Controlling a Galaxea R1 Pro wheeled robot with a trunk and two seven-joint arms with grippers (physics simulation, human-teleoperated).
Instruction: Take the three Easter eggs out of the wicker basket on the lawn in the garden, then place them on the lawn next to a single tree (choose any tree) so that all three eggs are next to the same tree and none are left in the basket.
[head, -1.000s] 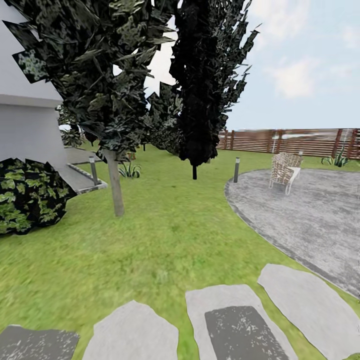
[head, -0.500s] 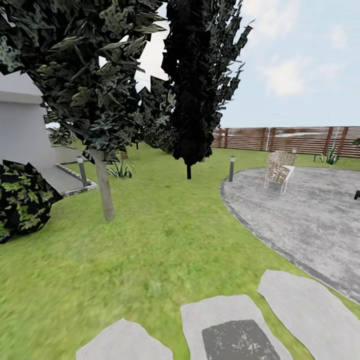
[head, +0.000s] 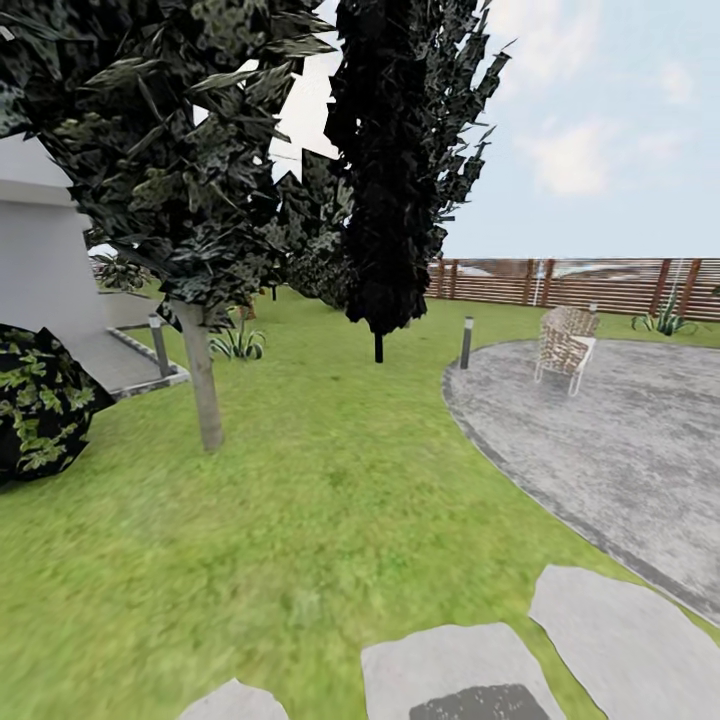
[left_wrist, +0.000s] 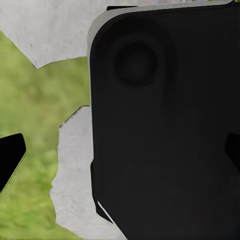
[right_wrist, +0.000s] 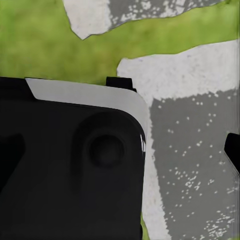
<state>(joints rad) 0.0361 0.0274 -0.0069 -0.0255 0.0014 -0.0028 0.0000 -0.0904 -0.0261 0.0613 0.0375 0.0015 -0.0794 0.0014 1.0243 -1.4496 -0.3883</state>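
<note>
Grey stepping stones (head: 455, 670) lay nearest you, set into the lawn (head: 330, 500) at the foot of the head view, and both wrist views looked down on the same slabs and grass past a big black part of the robot's body. You were on your way, as I judge it: no wicker basket and no Easter egg showed, so nothing told you whether any egg was out yet, and the whole placing seemed left to do.

On the left tool (left_wrist: 120, 155) and the right tool (right_wrist: 120, 155) only dark finger tips (left_wrist: 10, 152) poked in at the picture edges, tips far apart, so both tools read as spread wide and holding nothing. Both arms appeared tucked low against the body, pointing at the ground.

Further out, a tree (head: 203, 385) with a slim pale trunk stood on the grass to your left, a fair candidate for the eggs. Beyond it rose the black conifer (head: 385, 170), a path lamp (head: 466, 342), the round paved patio (head: 610, 440) with a wicker chair (head: 566, 345), then the slat fence (head: 590, 282).
</note>
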